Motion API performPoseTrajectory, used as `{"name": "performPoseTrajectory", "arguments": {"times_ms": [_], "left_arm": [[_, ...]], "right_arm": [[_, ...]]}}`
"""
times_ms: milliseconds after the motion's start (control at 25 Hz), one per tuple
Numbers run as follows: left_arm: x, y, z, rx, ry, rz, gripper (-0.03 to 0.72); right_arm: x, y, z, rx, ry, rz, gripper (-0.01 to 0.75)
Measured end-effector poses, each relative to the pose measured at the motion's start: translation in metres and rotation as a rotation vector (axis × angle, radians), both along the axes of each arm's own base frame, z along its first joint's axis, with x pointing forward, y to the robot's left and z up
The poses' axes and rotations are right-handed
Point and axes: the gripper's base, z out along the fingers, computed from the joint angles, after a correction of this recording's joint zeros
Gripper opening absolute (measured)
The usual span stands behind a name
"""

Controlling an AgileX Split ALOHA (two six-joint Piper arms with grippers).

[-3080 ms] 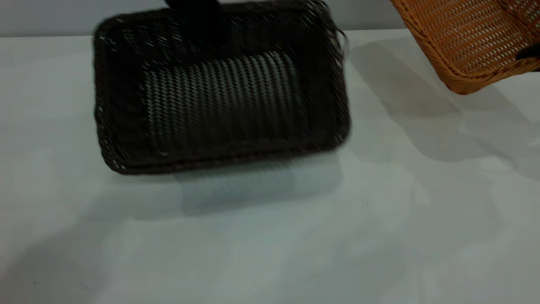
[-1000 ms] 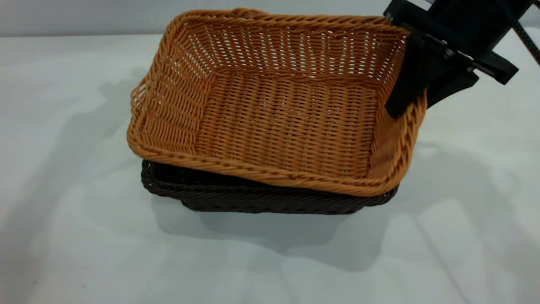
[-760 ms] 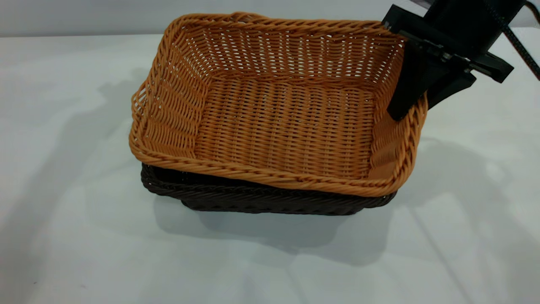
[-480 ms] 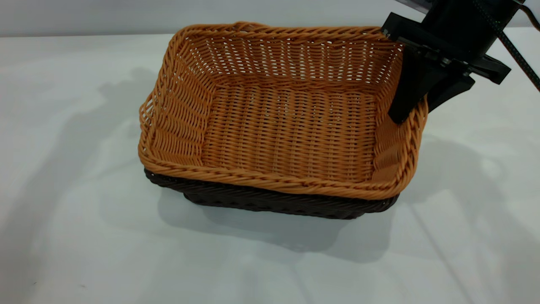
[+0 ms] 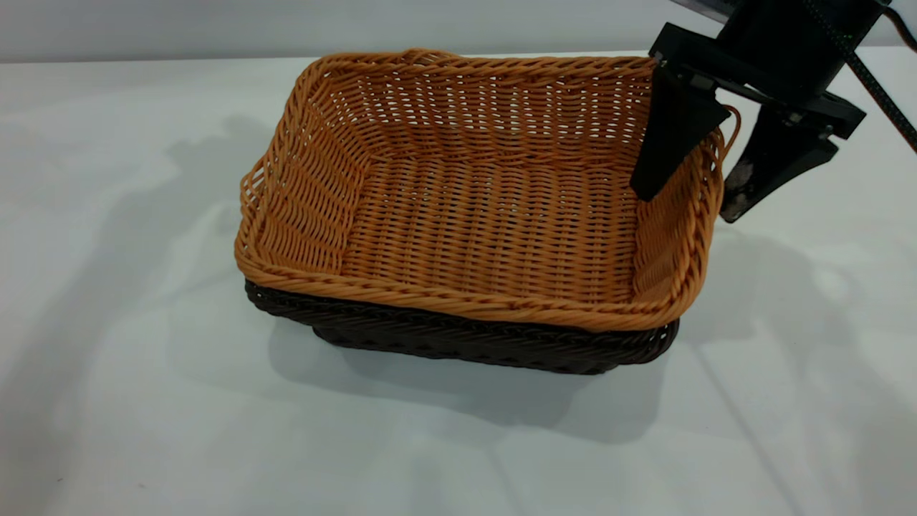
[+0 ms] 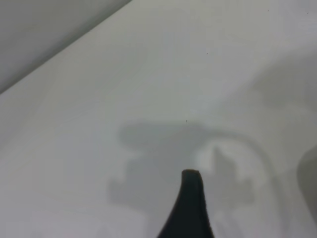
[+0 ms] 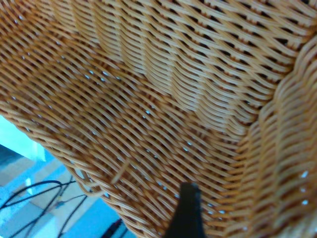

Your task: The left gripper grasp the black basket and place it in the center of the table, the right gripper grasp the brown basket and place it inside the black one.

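Observation:
The brown basket sits nested inside the black basket near the middle of the table; only the black basket's rim and lower front wall show under it. My right gripper is open and straddles the brown basket's right short wall, one finger inside and one outside, with a gap on each side. The right wrist view shows the brown basket's woven inside and one dark fingertip. My left gripper is out of the exterior view; the left wrist view shows one dark fingertip over bare table.
The pale table surrounds the stacked baskets on all sides, with soft shadows. The far table edge and a grey wall run along the back. Cables and floor show past the basket in the right wrist view.
The right gripper lowered the brown basket into the black one, then opened its fingers off the right wall. The brown basket settled with its far rim a little lower.

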Motion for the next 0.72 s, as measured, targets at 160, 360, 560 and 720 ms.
{"name": "performPoseTrajectory", "arguments": {"times_ms": [160,360,560,720], "left_arm": [[-0.006,0.001,0.023,0.002,-0.039,-0.005,0.584],[-0.034,0.004,0.092,-0.011,-0.128,-0.022,0.584],[-0.08,0.01,0.163,-0.022,-0.22,-0.039,0.584],[-0.125,0.015,0.21,-0.066,-0.254,-0.01,0.584]], "right_arm": [[0.006,-0.005,0.031,-0.058,-0.089,0.036,0.62],[0.005,-0.016,0.108,-0.146,-0.282,0.027,0.612],[-0.039,-0.026,0.205,-0.11,-0.529,-0.002,0.598],[-0.099,-0.037,0.272,-0.071,-0.722,-0.01,0.593]]}}
